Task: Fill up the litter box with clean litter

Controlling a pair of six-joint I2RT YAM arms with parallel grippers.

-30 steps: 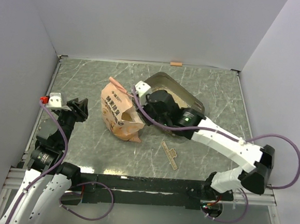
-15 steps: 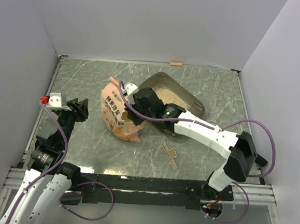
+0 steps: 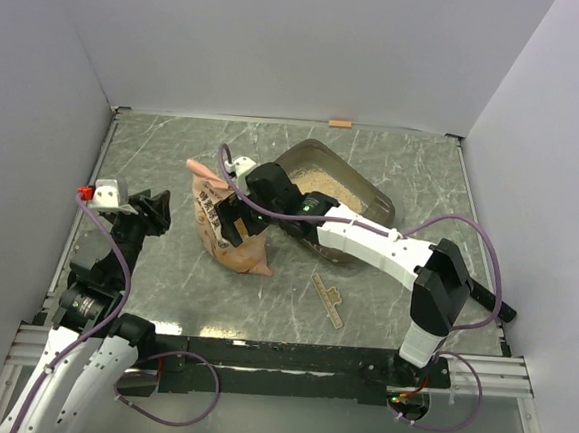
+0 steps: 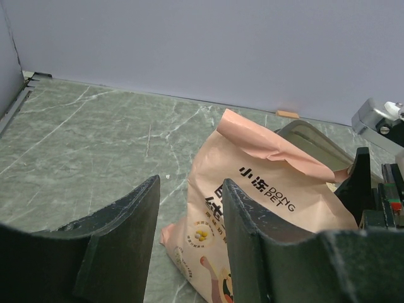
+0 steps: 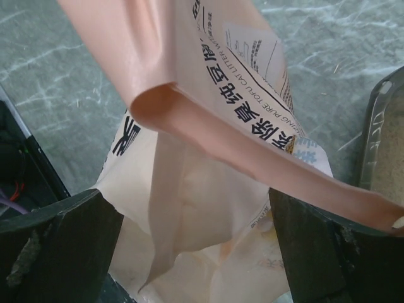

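Note:
The litter box (image 3: pixel 377 195), a dark tray, lies at the table's middle right with pale clean litter (image 3: pixel 322 182) inside; its rim (image 5: pixel 377 126) also shows in the right wrist view. The orange-pink bag (image 3: pixel 209 225) sits just left of it, crumpled, mouth open. My right gripper (image 3: pixel 241 223) hangs over the bag, open, its fingers (image 5: pixel 63 243) wide on either side of the bag's open mouth (image 5: pixel 208 208) without pinching it. My left gripper (image 3: pixel 154 214) stays at the left, open and empty, facing the bag (image 4: pixel 271 189) from a distance.
A tan strip (image 3: pixel 328 300) lies on the marble table in front of the tray. A small orange piece (image 3: pixel 340 123) rests against the back wall. White walls close the table on three sides.
My right arm moved a little left and down from the bag's right edge and its jaws opened, letting go of the bag. The bag's top has slumped leftward. The left arm has not moved.

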